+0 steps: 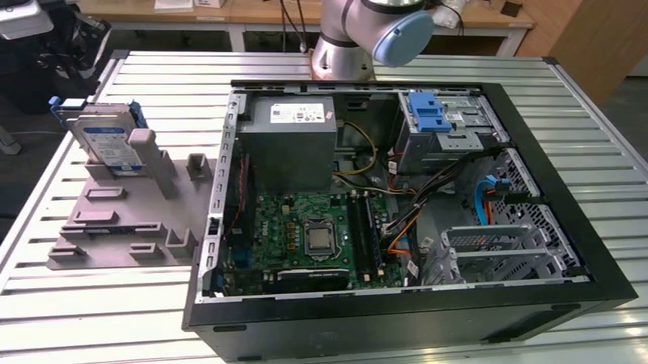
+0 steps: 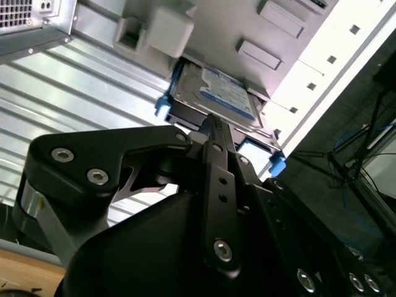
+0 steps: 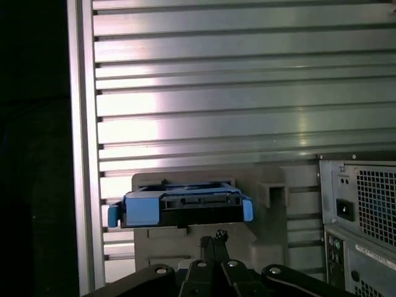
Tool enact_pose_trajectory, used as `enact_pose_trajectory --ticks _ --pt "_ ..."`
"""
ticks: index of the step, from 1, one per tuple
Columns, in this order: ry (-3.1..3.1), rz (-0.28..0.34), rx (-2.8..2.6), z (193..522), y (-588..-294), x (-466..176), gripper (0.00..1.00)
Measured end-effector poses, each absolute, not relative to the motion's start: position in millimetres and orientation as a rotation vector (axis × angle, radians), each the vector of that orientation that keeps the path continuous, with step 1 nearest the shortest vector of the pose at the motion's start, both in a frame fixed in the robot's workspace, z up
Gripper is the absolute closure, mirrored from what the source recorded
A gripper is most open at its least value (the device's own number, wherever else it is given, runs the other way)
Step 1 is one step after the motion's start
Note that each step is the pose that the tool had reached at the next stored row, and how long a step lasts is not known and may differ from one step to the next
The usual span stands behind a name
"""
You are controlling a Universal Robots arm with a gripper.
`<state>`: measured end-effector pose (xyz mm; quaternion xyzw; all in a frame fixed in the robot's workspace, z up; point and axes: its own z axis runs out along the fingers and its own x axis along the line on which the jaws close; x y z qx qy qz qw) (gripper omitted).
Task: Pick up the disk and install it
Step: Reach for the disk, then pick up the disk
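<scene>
The disk [image 1: 106, 142] is a silver drive with a white-and-blue label in a blue carrier frame. It stands upright in a slot of the grey fixture [image 1: 121, 220] on the exterior view's left. In the second wrist view the disk [image 2: 216, 93] lies just past my black gripper [image 2: 210, 124]. The first wrist view shows the disk [image 3: 179, 207] edge-on, with my gripper [image 3: 213, 238] close to it and not touching. The fingertips meet, shut on nothing.
An open computer case [image 1: 567, 182] fills the middle of the slatted metal table [image 1: 91, 318]. Inside are a grey power-supply box [image 1: 288, 140], a green motherboard [image 1: 314, 235], a blue latch on a metal cage [image 1: 435, 114] and silver drive cages [image 1: 496, 250]. The arm's base [image 1: 350, 45] stands behind the case.
</scene>
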<state>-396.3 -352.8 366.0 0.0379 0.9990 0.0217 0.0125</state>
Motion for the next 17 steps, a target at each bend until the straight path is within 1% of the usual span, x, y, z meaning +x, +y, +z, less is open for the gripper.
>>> enact_pose_trajectory --ticks 6,17 --pt "3.114 0.067 0.118 365 -350 -417 0.89" --pt "3.114 0.068 0.118 364 -348 -421 0.89"
